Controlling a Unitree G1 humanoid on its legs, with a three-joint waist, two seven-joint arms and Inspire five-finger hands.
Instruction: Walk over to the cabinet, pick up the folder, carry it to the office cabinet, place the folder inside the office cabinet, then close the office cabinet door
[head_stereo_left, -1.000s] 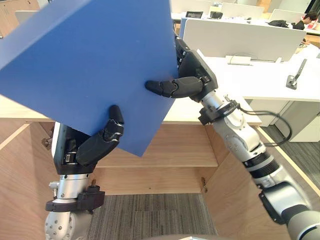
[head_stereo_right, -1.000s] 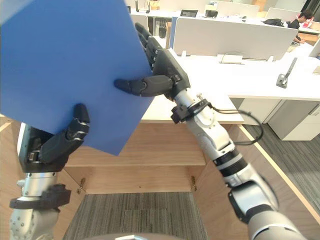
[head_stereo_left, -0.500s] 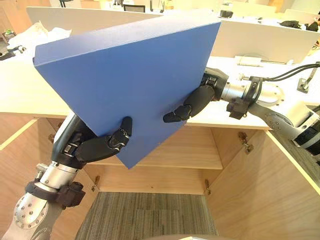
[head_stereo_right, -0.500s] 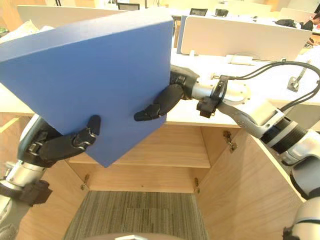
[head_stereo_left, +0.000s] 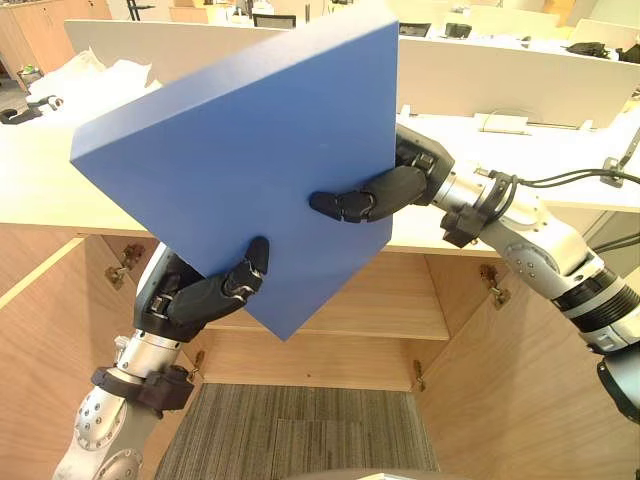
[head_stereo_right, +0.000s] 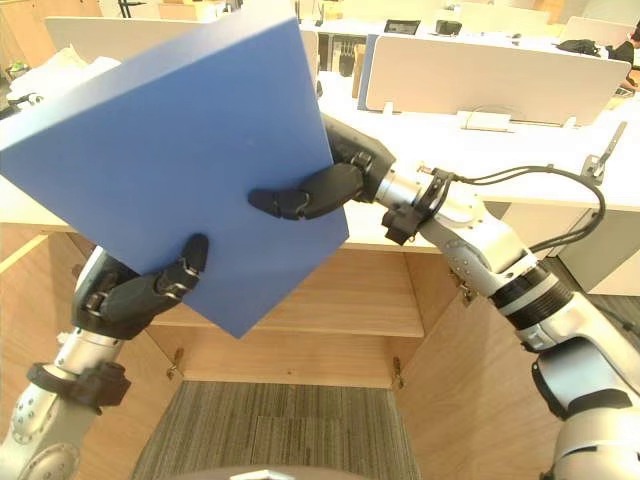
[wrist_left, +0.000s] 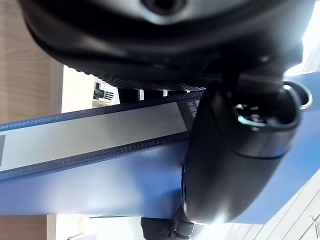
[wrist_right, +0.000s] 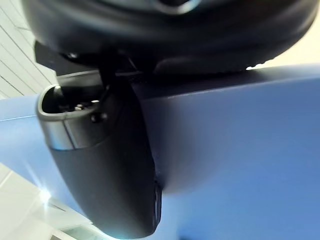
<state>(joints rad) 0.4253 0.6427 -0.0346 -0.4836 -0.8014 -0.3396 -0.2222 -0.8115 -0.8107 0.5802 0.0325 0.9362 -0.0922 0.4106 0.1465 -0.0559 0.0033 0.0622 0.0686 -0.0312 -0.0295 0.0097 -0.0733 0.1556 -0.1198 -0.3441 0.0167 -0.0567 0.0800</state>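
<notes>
Left eye view: left hand (head_stereo_left: 200, 297), right hand (head_stereo_left: 392, 186), fingers clamped on blue folder (head_stereo_left: 250, 140).

Open-plan office: white tables (head_stereo_left: 550, 150) w/ pale partition screens (head_stereo_right: 500, 80) far; grey striped carpet (head_stereo_left: 300, 440) near; wood cupboards (head_stereo_left: 35, 30) far left.

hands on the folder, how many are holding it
2. The left hand grips the folder at its lower edge, thumb on the front. The right hand pinches its right edge, thumb across the front. The fingers behind the folder are hidden.
</notes>
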